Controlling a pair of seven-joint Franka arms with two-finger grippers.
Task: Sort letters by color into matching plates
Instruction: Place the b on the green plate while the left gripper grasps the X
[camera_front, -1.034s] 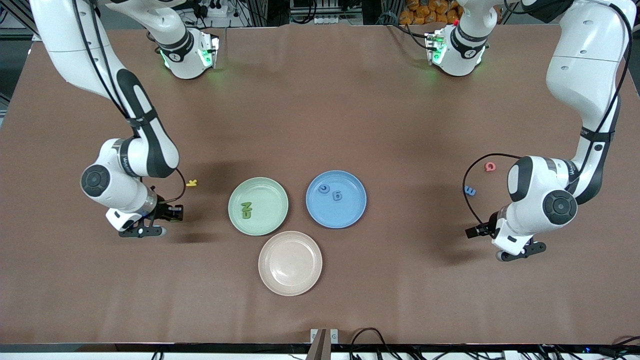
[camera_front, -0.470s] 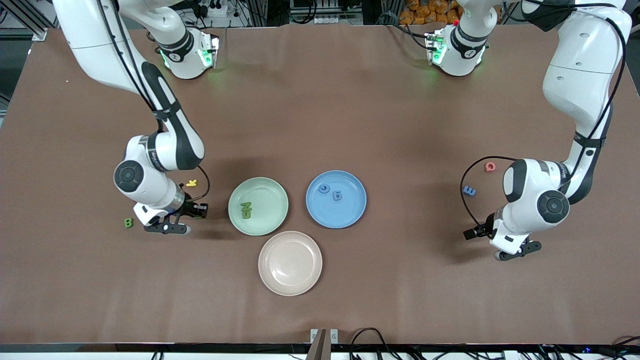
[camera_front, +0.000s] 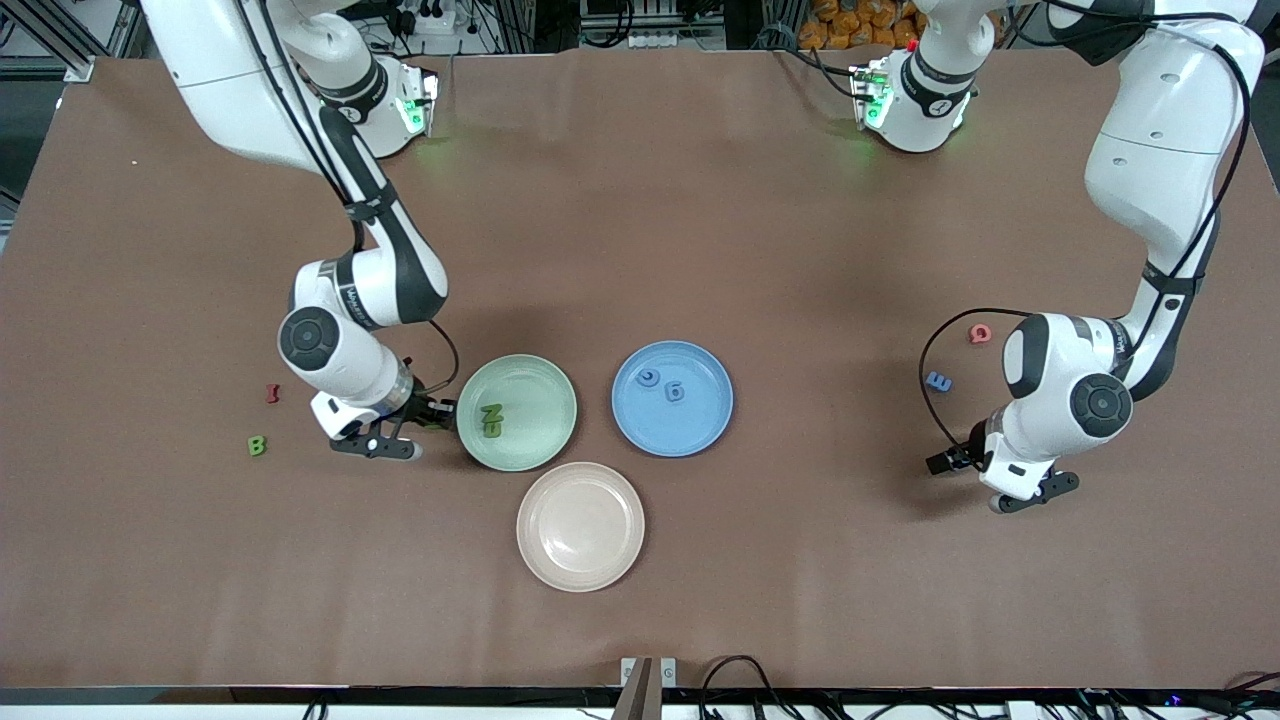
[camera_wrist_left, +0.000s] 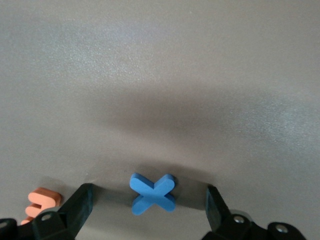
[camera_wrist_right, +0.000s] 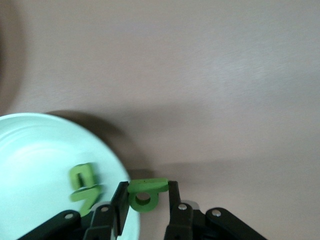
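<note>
The right gripper (camera_front: 425, 418) hangs just at the green plate's (camera_front: 530, 440) rim on the right arm's side, its fingers pinching a green letter (camera_wrist_right: 145, 192) with a round hole. Two green letters (camera_front: 491, 421) lie in that plate already; two blue letters (camera_front: 662, 384) sit in the blue plate (camera_front: 700, 425) beside it, and the beige plate (camera_front: 580, 540) lies nearer the front edge. Toward the right arm's end, a green B (camera_front: 257, 446) and a dark red letter (camera_front: 271, 393) lie on the table (camera_front: 640, 250). The left gripper (camera_wrist_left: 150, 212), fingers spread wide, hovers low over a blue X (camera_wrist_left: 152, 192) at the left arm's end, an orange letter (camera_wrist_left: 42, 202) just beside. A blue E (camera_front: 938, 381) and pink letter (camera_front: 980, 333) lie nearby.
</note>
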